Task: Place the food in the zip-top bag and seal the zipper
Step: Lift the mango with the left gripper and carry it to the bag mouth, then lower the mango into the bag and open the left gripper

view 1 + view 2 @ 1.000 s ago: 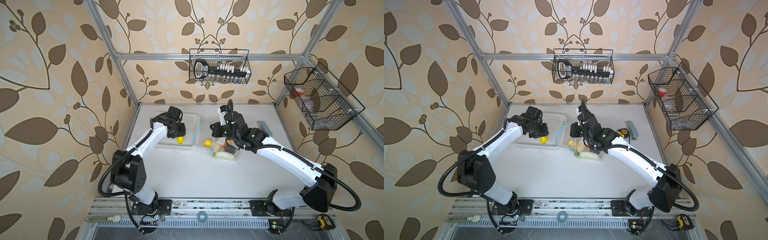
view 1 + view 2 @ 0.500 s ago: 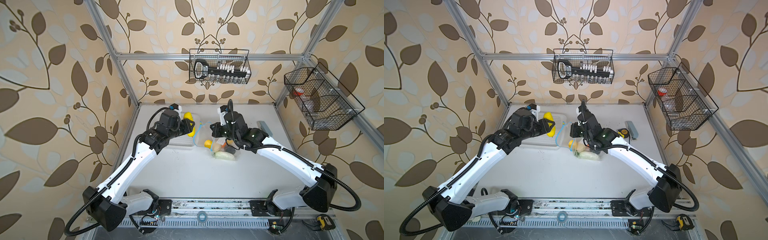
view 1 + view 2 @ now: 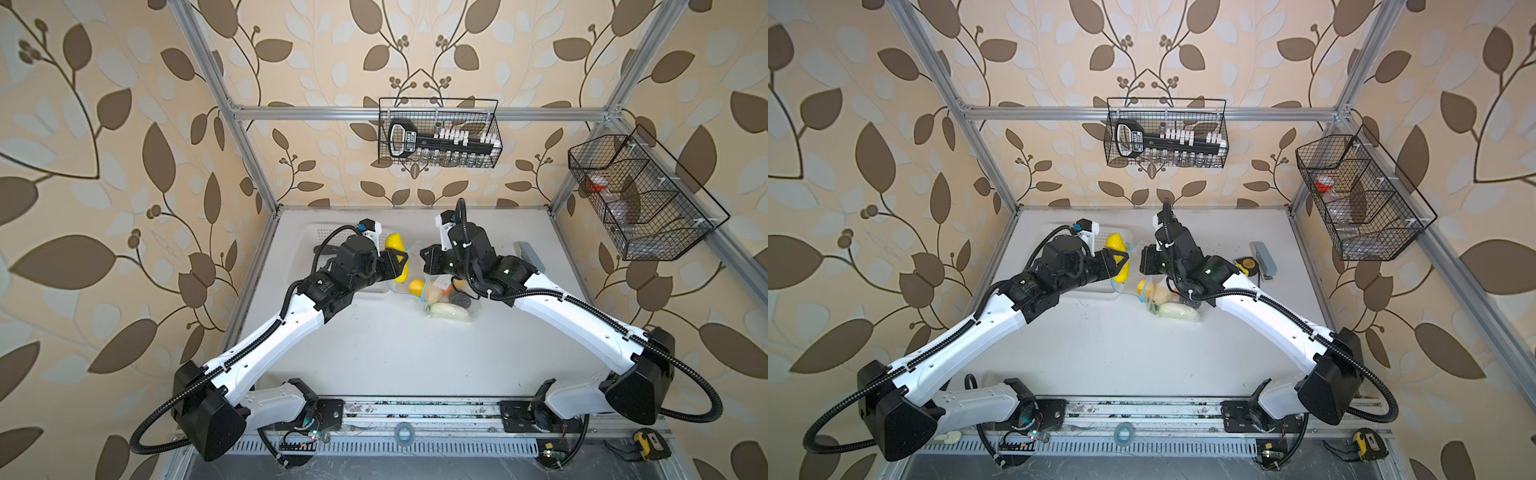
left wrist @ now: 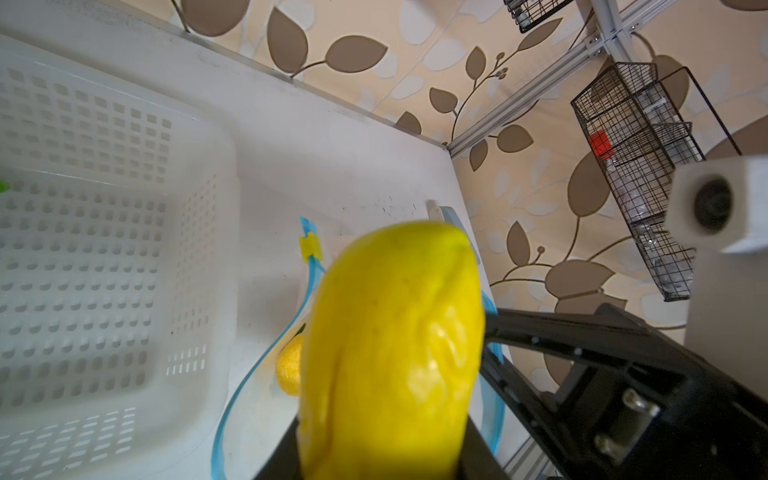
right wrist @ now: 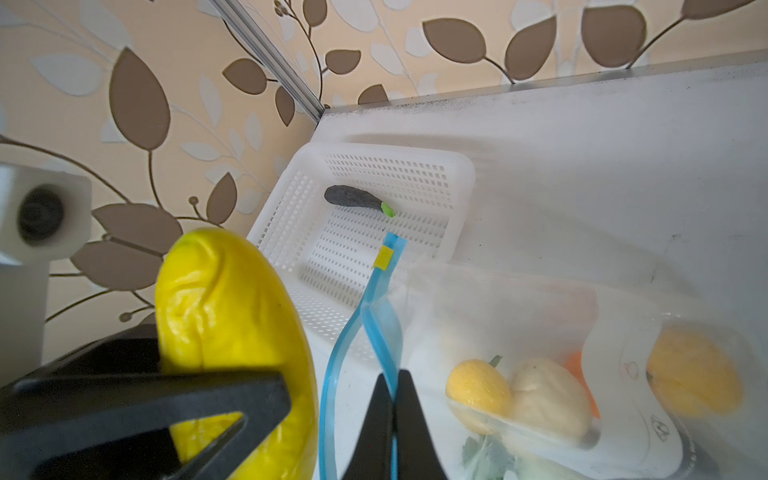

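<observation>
The left gripper [image 3: 400,266] clamps the yellow toy corn [image 3: 394,243] across its middle, the jaws part-way apart around it, and holds it lifted off the table [image 3: 395,353] at the near corner of the white perforated basket [image 5: 415,151]. The right gripper [image 5: 392,395] is pinched fully together on one lip of the blue zipper [image 5: 382,320], lifting that edge so the mouth of the zip-top bag [image 5: 519,316] gapes toward the left arm. The bag lies on the table under the right wrist, with a lemon [image 5: 478,390] and other pale and orange pieces already inside. From the corn the mouth lies just beside it, toward the right arm and lower. The corn's long axis runs roughly along the line of the zipper, so it faces the opening broadside, not end-first. The gap between the two blue lips looks narrow in the right wrist view and wider in the left wrist view. The insertion probably turns on lowering the corn between the lips or tipping one end in. A dark eggplant [image 5: 353,197] lies in the basket, not yet bagged.
</observation>
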`<state>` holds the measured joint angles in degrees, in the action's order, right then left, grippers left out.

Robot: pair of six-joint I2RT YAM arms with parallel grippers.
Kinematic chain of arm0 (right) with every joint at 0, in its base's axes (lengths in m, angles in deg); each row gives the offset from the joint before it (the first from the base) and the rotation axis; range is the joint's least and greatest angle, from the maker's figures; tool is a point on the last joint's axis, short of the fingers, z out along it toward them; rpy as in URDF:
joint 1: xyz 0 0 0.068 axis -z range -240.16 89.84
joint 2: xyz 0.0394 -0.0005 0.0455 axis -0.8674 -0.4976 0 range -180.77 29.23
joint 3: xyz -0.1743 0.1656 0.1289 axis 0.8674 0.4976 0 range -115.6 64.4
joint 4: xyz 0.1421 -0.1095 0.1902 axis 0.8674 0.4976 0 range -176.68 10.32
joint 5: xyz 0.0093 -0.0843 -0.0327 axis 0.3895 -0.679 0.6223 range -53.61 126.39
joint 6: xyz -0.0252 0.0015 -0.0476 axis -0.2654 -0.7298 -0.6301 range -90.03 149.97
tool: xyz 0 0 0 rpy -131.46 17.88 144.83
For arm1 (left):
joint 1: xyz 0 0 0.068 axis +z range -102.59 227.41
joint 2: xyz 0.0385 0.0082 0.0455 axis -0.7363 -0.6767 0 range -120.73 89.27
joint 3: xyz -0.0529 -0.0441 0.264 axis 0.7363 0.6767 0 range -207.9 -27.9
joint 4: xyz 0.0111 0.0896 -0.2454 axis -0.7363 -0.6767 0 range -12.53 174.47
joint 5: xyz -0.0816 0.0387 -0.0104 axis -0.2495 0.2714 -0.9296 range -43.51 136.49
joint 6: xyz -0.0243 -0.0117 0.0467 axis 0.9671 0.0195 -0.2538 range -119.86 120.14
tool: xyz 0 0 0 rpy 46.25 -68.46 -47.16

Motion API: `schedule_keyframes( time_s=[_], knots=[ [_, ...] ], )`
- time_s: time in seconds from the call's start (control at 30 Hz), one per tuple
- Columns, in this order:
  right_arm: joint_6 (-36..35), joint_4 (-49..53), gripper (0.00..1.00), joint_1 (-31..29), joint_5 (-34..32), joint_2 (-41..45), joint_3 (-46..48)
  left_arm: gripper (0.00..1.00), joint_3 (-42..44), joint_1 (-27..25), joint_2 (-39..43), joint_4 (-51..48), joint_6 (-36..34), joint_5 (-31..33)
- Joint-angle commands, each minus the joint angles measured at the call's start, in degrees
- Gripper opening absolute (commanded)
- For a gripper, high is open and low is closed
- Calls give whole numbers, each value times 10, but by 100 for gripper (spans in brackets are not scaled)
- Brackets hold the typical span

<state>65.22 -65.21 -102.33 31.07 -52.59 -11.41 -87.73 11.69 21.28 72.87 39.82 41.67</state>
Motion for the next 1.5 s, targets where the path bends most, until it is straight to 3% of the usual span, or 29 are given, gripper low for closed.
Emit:
schedule_keyframes(
  time_s=[0.0,0.67,0.97,1.47],
  knots=[
    [8,5,0,3,5,0,-27,37,16,-9,10,60,15,21],
    [10,9,0,-3,4,-15,-46,41,55,-55,-3,89,10,68],
    [9,12,0,-5,5,-19,-54,42,73,-61,-19,106,-2,59],
    [8,12,0,-5,4,-20,-55,53,61,-69,-56,94,-12,56]
  ],
)
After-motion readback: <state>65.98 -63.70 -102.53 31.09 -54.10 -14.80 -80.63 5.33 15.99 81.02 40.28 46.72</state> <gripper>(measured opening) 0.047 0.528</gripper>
